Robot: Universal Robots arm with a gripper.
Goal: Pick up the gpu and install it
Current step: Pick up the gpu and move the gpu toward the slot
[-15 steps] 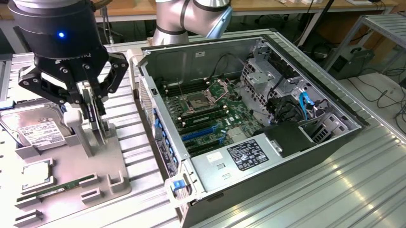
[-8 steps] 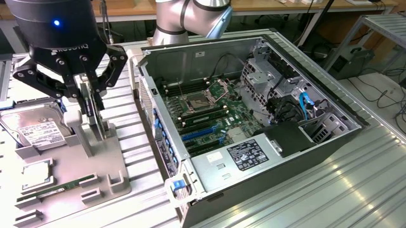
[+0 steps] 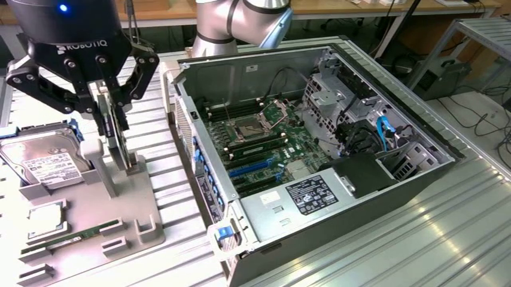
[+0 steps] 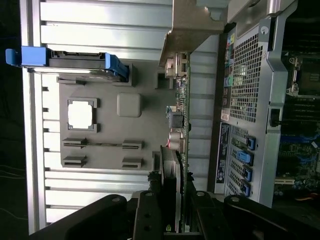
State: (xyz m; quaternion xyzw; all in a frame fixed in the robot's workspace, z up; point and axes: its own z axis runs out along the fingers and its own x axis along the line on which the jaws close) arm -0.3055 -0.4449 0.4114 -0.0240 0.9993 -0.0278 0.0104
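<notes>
Gripper (image 3: pixel 112 115), your arm's black Robotiq two-finger unit, was clamped on the gpu (image 3: pixel 117 137), a thin flat dark expansion card standing upright on edge. In the wrist view its black fingers (image 4: pixel 150 212) sat one on each face of the card, which ran away edge-on to a pale silver-beige metal bracket (image 4: pixel 192 35) at the far end.

The card's lower edge was down at the slotted posts of the flat grey plastic fixture tray (image 3: pixel 88 203). You couldn't tell from either view whether it was seated or just clear.

On that tray, to the exterior view's left of the card, lay the boxy silver hard drive with a white label (image 3: pixel 36 161). Nearer the camera were a square silver processor chip (image 3: pixel 48 218) and a narrow green RAM stick (image 3: pixel 76 234).

Just beside the tray, on the exterior view's right, the open black-and-silver tower case (image 3: pixel 231 78) lay on its side with its green motherboard (image 3: pixel 271 146) exposed. All of it rested on the ribbed aluminium table (image 3: pixel 447 239).
</notes>
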